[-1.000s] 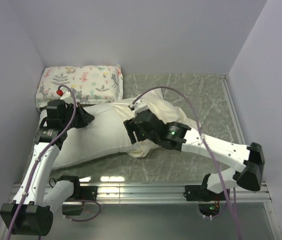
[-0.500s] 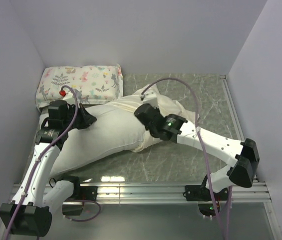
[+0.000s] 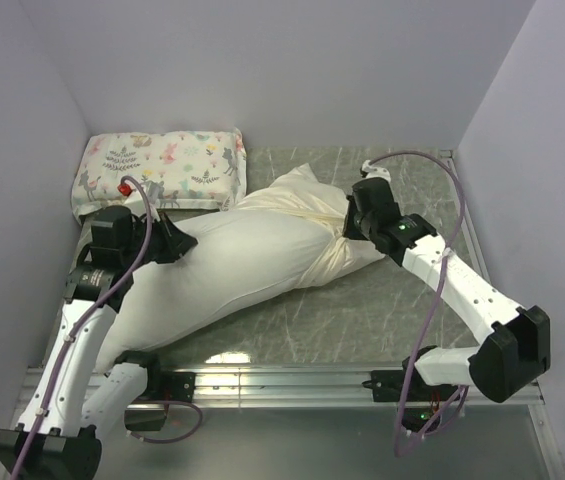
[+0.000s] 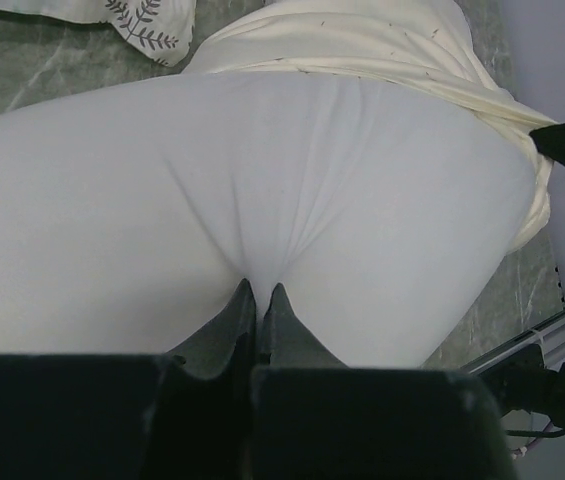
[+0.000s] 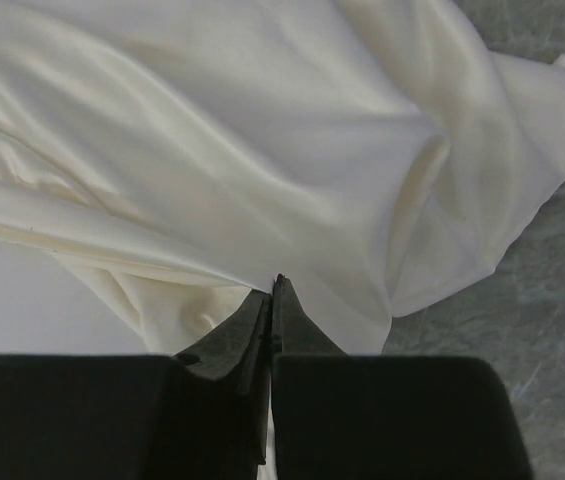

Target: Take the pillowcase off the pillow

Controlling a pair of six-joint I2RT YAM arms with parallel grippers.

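The pillow [image 3: 224,272] lies slantwise across the middle of the top view, its lower end at the lower left by the left arm's base and its upper end toward the centre top. Most of its white body is bare. The cream pillowcase [image 3: 314,212] covers only the upper right end, bunched in folds, with a loose flap lying on the marbled surface [image 3: 382,310].

The left tool [image 4: 259,292] has its 2 fingers together, clamped on a pinch of the pillow's white cover, which puckers into creases above the tips. In the top view it sits at the pillow's left edge.

The right tool [image 5: 274,284] has its fingers together, clamped on a fold of the pillowcase, right of centre in the top view.

A small floral pillow [image 3: 162,165] sits in the upper left corner, touching the pillow's upper edge.
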